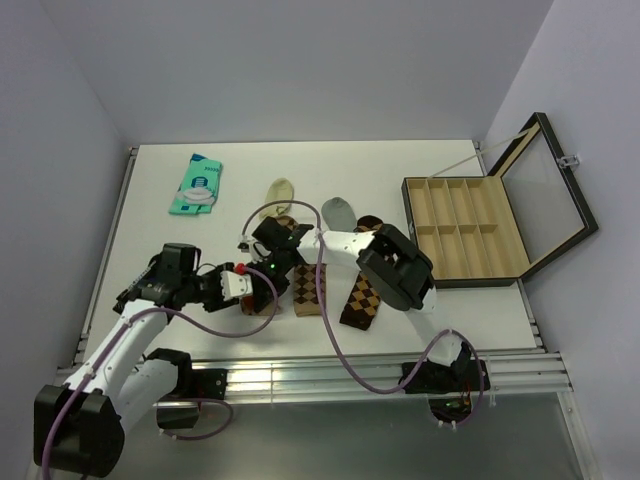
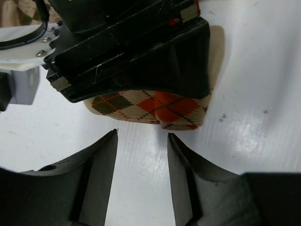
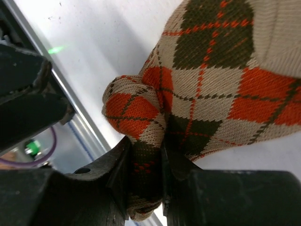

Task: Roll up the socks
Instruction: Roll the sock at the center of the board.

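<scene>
The red-orange argyle sock (image 3: pixel 211 80) lies on the white table, its near end folded into a small roll. My right gripper (image 3: pixel 146 162) is shut on that rolled end. In the top view the right gripper (image 1: pixel 278 268) reaches left over the sock (image 1: pixel 264 304). My left gripper (image 2: pixel 142 141) is open and empty, its fingers just short of the sock's edge (image 2: pixel 160 108), under the right gripper's black body. In the top view it (image 1: pixel 255 290) meets the right gripper. The tan sock (image 1: pixel 308 288) and the dark brown sock (image 1: pixel 362 300) lie flat to the right.
An open wooden compartment box (image 1: pixel 465 230) with a raised glass lid stands at the right. A teal packet (image 1: pixel 197 185) lies at the back left. A cream sock (image 1: pixel 280 190) and a grey sock (image 1: pixel 338 212) lie behind the argyle ones. The table's front rail (image 1: pixel 300 365) is close.
</scene>
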`<state>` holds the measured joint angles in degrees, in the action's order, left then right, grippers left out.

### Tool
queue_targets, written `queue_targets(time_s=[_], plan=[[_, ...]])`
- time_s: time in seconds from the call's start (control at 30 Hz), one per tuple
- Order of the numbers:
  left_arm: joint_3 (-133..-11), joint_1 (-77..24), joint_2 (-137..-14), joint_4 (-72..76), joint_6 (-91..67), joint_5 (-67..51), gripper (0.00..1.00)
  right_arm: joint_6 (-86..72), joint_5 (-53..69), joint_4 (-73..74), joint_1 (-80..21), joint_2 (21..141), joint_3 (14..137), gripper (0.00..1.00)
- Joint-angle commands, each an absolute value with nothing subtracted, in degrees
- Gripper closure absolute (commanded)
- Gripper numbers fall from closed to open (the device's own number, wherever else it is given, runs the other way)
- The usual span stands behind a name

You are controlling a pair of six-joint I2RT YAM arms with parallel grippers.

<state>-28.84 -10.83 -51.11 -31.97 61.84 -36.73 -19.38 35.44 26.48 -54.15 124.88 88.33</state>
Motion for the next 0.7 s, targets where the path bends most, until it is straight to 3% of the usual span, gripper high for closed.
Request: queue_targets(time_s=[0.0,0.1,0.2,0.67], plan=[[-27.3,-11.9,-50.5,-27.4,64.3,-35.5,0.48,-20.5,38.0,35.1,-53.3,128.5,89.7,0.91],[-26.8,-13.0,-50.4,-27.9,64.9,-36.8,0.44,-21.0,39.8,34.9,-52.9,129.5,90.1,0.91],[-25.7,-15.6,-50.4,-27.3,64.7,-35.6,0.34,-21.4,41.0,34.7,-52.6,130.1,90.4,0.91],[-23.7,-29.2,-56.1,-20.5,54.9,-30.3,0.39,-22.5,42.4,33.2,-51.9,130.7,90.7,0.91]])
